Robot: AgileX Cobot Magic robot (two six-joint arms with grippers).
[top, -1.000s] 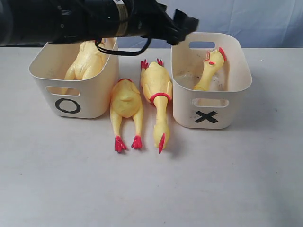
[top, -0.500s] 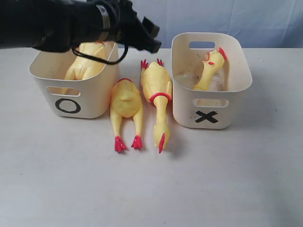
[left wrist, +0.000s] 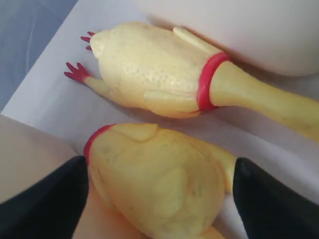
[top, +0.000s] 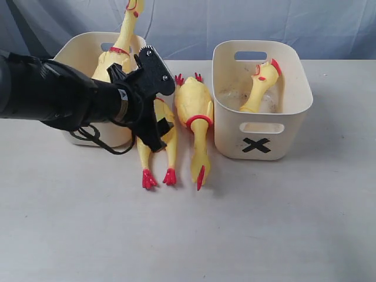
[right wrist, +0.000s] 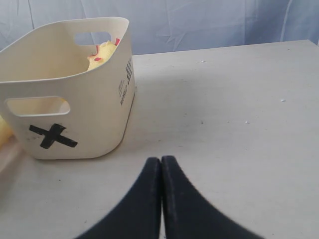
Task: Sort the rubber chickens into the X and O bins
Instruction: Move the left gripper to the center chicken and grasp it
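Observation:
One rubber chicken (top: 143, 160) lies between the bins with its red feet toward the front. My left gripper (top: 164, 114) is open and straddles its body (left wrist: 159, 179), a black finger (left wrist: 45, 199) on either side; whether they touch it I cannot tell. A second chicken (top: 192, 103) lies beside it, head toward the front, and shows in the left wrist view (left wrist: 149, 67). A large chicken (top: 120, 50) stands in the left bin (top: 82, 44), whose mark my arm hides. A small chicken (top: 261, 82) leans in the X bin (top: 258, 144). My right gripper (right wrist: 161, 162) is shut on nothing.
The two bins stand on a pale table (top: 235, 235) with a blue cloth backdrop (top: 294, 23) behind. The X bin (right wrist: 65, 99) sits ahead of my right gripper in the right wrist view. My left arm (top: 53, 100) lies across the front of the left bin.
My left arm has swung down from above the left bin to the table, and its open jaws now sit around the chicken between the bins. The chickens have not moved.

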